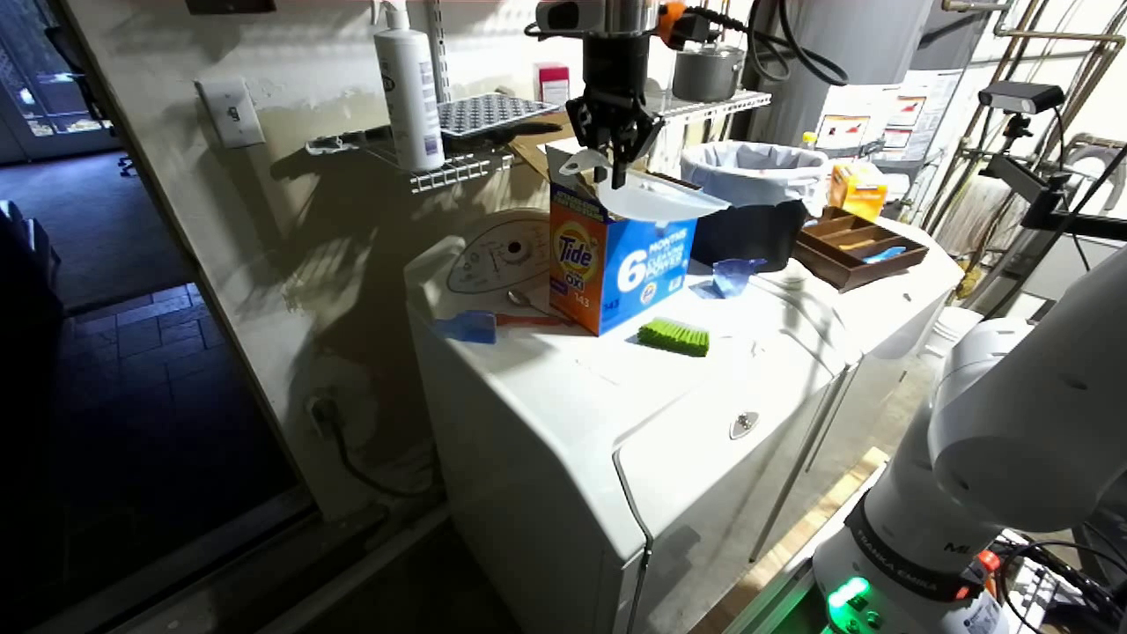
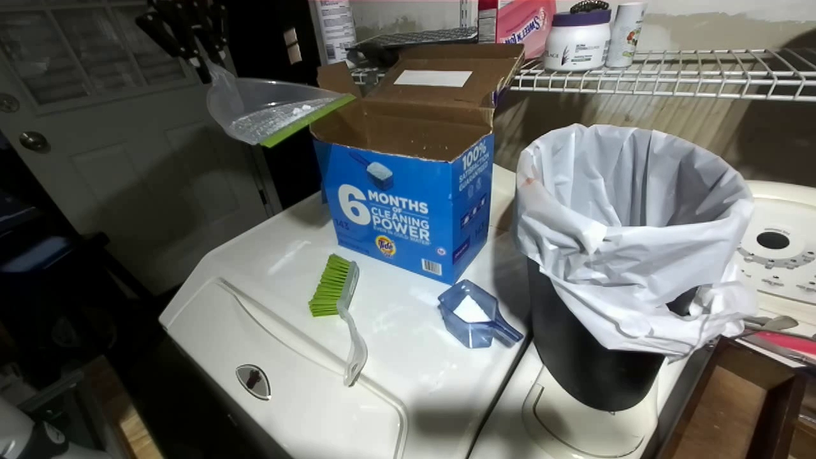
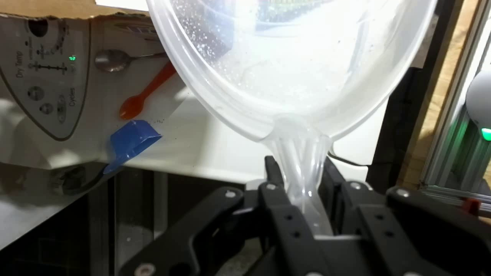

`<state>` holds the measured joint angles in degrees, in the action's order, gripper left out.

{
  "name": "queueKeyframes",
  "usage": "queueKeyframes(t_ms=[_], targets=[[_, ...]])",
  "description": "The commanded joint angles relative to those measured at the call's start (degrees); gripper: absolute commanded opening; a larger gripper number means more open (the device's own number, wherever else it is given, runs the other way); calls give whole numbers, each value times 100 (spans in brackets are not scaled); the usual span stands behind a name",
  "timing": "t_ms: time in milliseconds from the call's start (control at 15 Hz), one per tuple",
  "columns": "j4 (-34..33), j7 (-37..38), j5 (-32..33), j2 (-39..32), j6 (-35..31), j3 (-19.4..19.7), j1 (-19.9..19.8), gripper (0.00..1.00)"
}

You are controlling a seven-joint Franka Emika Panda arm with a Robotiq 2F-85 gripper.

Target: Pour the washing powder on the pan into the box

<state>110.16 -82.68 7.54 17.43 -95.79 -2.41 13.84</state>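
First, one black two-fingered mechanical pincer: closed upon the handle of one shallow, translucent, whitish plastic pan. Its fingers are parted only by the thickness of the handle, which is flanked on either side.

Pan: held in the air near the upper edge of one blue-and-orange cardboard detergent box; whether the two touch cannot be told. White washing powder, partly in small lumps, is spread across its floor; fine specks are shown in the wrist view also.

Box: stood upright on one glossy white dryer, brown flaps raised, top uncovered. A few pale specks are seen on the brown inside; the bottom is hidden.

One translucent blue plastic scoop: set near the box, white powder contained in it. One second blue plastic scoop: laid at the dryer's edge. One black bin: lined with one white plastic bag. One dark brown compartmented tray: placed beside the bin, one blue article kept inside.

Orientation of the pan: in an exterior view, the long axis is laid from the handle, at upper left, to the bright green lip, at lower right, the latter being carried lower. In the wrist view, the handle is directed down to the pincer and the bowl is spread above it.
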Motion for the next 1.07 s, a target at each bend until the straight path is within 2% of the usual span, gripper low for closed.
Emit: queueKeyframes(t_ms=[0, 400, 467, 800, 867, 1000], targets=[[-357, -843, -362, -87, 314, 155, -115, 7], [-693, -1722, -717, -185, 924, 387, -329, 7], [-399, -1463, -575, -38, 654, 249, -348, 28], [-470, -1621, -626, -67, 751, 296, -411, 28], [-471, -1623, -628, -69, 754, 296, -411, 7], [-622, -1989, -679, -184, 1008, 383, -411, 7]])
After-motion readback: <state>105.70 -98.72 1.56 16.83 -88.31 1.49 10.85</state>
